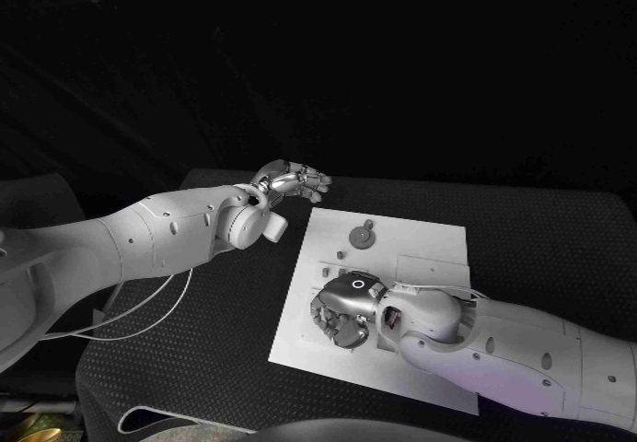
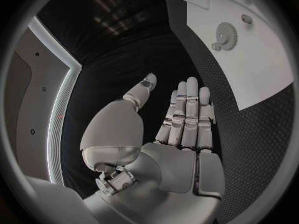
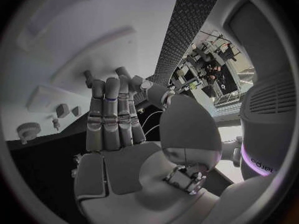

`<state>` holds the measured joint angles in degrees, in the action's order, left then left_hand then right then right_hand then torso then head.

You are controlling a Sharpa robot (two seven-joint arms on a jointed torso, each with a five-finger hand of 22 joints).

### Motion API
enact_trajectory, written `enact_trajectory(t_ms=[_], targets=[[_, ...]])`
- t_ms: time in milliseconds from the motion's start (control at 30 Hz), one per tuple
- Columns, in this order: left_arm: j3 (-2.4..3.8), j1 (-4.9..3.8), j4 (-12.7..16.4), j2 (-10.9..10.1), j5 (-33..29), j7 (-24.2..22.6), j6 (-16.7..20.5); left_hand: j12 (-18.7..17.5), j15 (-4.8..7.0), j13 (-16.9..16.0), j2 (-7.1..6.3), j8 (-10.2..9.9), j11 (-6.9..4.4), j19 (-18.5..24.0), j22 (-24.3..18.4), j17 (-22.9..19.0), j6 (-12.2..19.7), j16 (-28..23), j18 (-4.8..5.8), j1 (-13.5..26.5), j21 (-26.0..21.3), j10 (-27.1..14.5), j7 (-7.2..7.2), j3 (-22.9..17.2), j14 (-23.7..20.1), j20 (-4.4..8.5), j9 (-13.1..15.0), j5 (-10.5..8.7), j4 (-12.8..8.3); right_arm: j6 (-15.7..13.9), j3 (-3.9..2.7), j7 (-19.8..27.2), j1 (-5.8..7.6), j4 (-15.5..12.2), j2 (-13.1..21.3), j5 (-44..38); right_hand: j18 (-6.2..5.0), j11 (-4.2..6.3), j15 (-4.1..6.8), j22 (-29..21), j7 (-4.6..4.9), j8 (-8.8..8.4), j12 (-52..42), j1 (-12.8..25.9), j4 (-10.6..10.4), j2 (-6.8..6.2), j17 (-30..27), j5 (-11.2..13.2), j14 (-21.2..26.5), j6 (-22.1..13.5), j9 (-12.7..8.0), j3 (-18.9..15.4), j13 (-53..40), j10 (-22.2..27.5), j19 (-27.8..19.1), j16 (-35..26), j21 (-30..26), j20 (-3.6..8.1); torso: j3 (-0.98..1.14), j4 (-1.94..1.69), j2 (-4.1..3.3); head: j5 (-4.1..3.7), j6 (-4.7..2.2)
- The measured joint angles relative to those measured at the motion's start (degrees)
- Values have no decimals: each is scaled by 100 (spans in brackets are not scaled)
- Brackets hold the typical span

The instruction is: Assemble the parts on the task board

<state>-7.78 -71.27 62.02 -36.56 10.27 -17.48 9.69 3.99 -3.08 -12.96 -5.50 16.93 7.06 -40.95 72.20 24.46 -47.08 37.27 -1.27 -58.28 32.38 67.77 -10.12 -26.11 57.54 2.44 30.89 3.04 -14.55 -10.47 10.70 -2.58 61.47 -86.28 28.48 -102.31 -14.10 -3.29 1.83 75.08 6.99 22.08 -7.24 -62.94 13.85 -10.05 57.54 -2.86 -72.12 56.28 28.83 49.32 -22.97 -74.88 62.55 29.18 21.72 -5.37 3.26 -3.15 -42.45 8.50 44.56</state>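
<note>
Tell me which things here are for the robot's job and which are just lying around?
For the job:
- board
- gear on the board
- small part beside the gear
- right hand, over the board
- left hand, open, off the board

Just lying around:
- table
- cable on the table under the left arm

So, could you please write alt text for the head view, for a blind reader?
The right hand hovers low over the white task board, near small grey parts. The left hand is raised over the black table, holding nothing.
</note>
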Motion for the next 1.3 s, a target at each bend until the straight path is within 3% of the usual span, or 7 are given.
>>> enact_trajectory(t_ms=[100,200,333,900,1067,1167,1300], targets=[[0,0,0,-10,0,2,-1,0,0,-1,0,0,0,0,0,0,0,0,0,0,0,0,0,0,0,0,0,0,0,-48,4,1,-3,-1,17,29,-10,-60,-3,-24,63,-113,91,64,-1,-226,-18,-10,4,-173,-1,-147,28,120,-16,-2,-13,-3,2,0,0,-4,-5],[-2,0,-1,-19,0,3,-2,0,0,0,0,0,0,0,0,5,0,-20,0,0,0,0,0,0,0,0,0,0,0,-98,9,5,-7,-5,30,60,-9,-60,-20,-21,149,-229,110,121,17,-366,-20,-69,20,-325,-87,-348,16,120,-40,-3,22,-27,3,0,0,-6,-11],[-2,0,-2,-21,-1,5,-4,0,0,0,0,0,0,0,-1,5,0,-22,0,0,0,0,0,0,0,0,0,0,0,-150,12,6,-11,-14,55,88,-10,-60,-39,-16,191,-270,110,131,47,-375,-22,-131,39,-394,-115,-506,-10,121,-67,-5,24,-15,3,2,0,-9,-14],[-2,0,-1,-35,-1,11,-13,0,0,1,0,0,0,0,4,11,0,-22,0,0,0,0,0,0,0,0,0,0,0,-285,14,-44,-11,-30,139,95,-10,-59,-39,-5,193,-268,110,108,45,-398,-23,-134,39,-396,-115,-553,-42,120,-77,-21,38,-25,3,0,1,-41,-29],[-2,0,-1,-39,-1,13,-16,0,0,1,0,0,0,0,4,14,0,-22,0,0,0,0,0,0,0,0,0,0,0,-369,32,-58,-25,-37,218,104,-2,-59,-39,-7,193,-301,110,146,-10,-495,-13,-108,39,-396,-139,-647,-105,119,-76,10,64,-25,3,-2,1,-43,-32],[-2,0,-1,-43,-1,15,-17,0,0,1,0,0,0,0,4,16,0,-22,0,0,0,0,0,0,0,0,0,0,0,-418,39,-52,-36,-37,260,179,0,-97,-66,-8,76,-388,146,270,21,-617,5,-108,115,-572,-173,-969,-178,238,-177,14,110,-50,2,-3,1,-43,-32],[-2,0,-2,-47,-1,17,-17,0,0,1,0,0,0,0,4,16,0,-22,0,0,0,0,0,0,0,0,0,0,0,-472,38,-7,-34,-61,256,323,74,-277,-205,-5,-80,-440,243,390,92,-596,163,-183,709,-766,-195,-1518,-525,813,-632,397,299,-126,1,-3,0,-43,-32]])
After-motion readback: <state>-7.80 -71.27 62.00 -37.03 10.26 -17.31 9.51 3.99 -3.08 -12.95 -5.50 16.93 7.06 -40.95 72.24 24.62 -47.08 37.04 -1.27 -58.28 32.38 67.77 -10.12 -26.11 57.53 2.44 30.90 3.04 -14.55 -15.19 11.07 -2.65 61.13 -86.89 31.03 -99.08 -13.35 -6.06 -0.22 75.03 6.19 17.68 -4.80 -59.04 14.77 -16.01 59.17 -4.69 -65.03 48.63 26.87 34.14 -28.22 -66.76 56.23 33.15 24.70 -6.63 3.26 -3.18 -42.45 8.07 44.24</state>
